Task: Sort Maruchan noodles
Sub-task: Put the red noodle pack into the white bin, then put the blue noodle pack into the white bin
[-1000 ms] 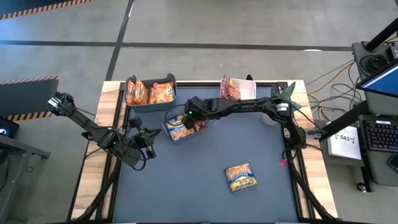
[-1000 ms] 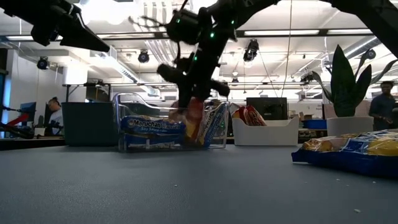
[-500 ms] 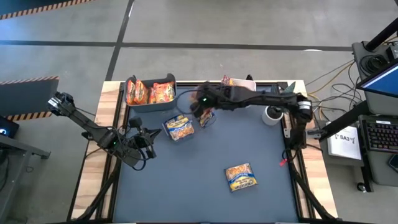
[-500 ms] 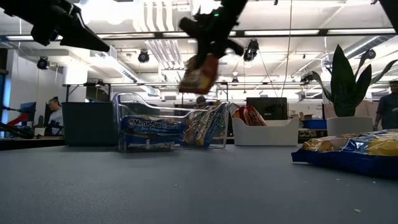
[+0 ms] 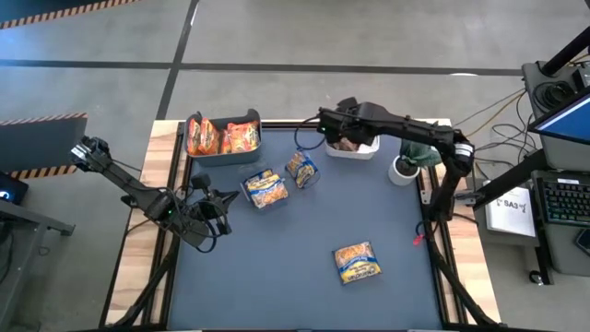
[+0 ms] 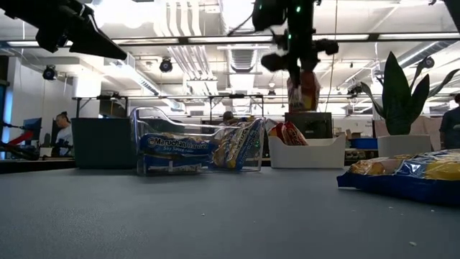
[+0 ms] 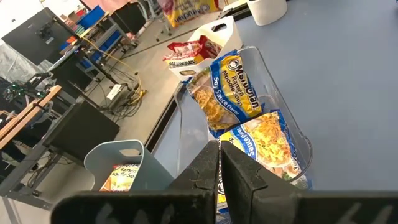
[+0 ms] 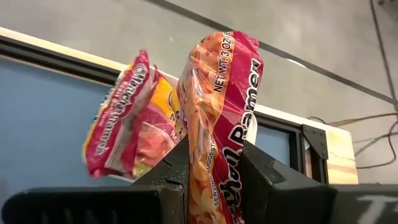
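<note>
Now the right gripper (image 8: 211,155) pinches one red ramen packet (image 8: 221,112) above the white bin (image 5: 364,148), half hiding another red packet (image 8: 124,118) below. Left gripper (image 7: 219,163) stays shut, empty.

The table (image 5: 277,267) has a dark blue top with wood edges. A teal bin (image 5: 221,152) sits at its far edge. A clear bin (image 6: 154,122) is just in front of the teal one. A white bin (image 6: 305,152) is farther along that far edge (toward the plant). The plant (image 6: 402,93) grows in a white pot (image 5: 403,170) right by the white bin.
</note>
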`<control>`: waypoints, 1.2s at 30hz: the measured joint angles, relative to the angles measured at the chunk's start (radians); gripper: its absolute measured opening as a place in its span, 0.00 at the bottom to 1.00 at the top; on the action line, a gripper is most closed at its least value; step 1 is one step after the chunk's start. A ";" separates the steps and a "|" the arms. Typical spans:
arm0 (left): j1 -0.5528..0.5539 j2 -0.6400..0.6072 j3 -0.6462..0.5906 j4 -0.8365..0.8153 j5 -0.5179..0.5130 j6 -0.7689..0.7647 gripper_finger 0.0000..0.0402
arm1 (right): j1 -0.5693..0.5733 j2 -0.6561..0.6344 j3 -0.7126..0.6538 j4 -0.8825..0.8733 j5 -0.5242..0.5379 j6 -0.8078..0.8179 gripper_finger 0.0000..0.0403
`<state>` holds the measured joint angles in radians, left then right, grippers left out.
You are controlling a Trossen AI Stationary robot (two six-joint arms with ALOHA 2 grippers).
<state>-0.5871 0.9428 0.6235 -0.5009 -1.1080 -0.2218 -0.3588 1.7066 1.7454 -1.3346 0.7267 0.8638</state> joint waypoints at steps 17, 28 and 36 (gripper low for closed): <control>0.000 0.000 0.000 -0.001 0.000 0.000 0.00 | -0.141 0.217 -0.001 0.017 0.007 0.005 0.19; 0.000 0.000 0.000 -0.001 0.000 0.000 0.00 | -0.139 0.277 -0.001 0.052 0.010 -0.001 0.28; 0.000 0.000 0.000 -0.001 0.000 0.000 0.00 | -0.139 0.274 -0.001 0.054 0.007 -0.014 0.29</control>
<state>-0.5873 0.9428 0.6231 -0.5018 -1.1080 -0.2218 -0.4980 1.9810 1.7446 -1.2804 0.7333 0.8503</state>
